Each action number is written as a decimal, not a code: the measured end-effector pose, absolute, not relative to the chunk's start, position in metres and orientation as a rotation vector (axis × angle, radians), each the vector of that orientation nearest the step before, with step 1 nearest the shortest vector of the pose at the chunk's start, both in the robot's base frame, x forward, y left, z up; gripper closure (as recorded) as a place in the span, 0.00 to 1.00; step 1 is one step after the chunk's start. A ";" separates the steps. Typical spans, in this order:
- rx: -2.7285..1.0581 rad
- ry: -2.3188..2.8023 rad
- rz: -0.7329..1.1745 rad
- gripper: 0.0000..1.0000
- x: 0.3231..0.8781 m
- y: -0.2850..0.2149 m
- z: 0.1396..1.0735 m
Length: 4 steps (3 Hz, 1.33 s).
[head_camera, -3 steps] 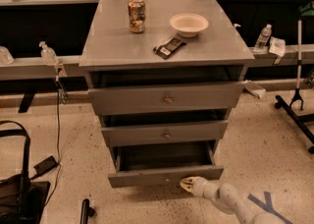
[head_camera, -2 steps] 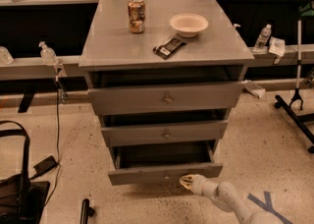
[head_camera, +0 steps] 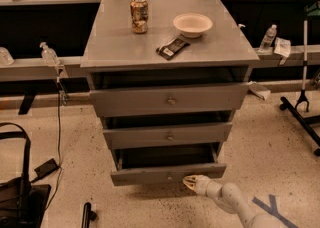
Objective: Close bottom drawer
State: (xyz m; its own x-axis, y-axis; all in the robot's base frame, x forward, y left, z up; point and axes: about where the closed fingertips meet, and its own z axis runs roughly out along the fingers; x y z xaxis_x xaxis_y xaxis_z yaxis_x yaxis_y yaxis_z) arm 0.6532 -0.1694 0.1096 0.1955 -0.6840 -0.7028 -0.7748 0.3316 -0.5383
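In the camera view, the bottom drawer point(head_camera: 150, 174) sits low in the middle of the frame, pulled out from the grey cabinet, and the two bigger drawers above it are out a little too. The robot's pale hand point(head_camera: 190, 182) is in the lower right part, its tip right at the drawer's front beside the small knob, pinched narrow and holding nothing. Up on the worktop point(head_camera: 115, 47) are a can point(head_camera: 139, 15), a bowl point(head_camera: 192, 24) and a dark wrapper point(head_camera: 173, 48).
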 end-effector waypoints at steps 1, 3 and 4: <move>-1.377 1.508 0.092 1.00 0.665 -0.168 0.114; -1.375 1.496 0.082 1.00 0.676 -0.167 0.119; -1.375 1.496 0.082 1.00 0.676 -0.167 0.119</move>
State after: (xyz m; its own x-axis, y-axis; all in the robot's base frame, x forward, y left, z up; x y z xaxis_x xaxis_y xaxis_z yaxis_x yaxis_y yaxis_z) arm 0.6755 -0.1675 0.1191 0.2148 -0.6833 -0.6978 -0.7554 0.3367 -0.5622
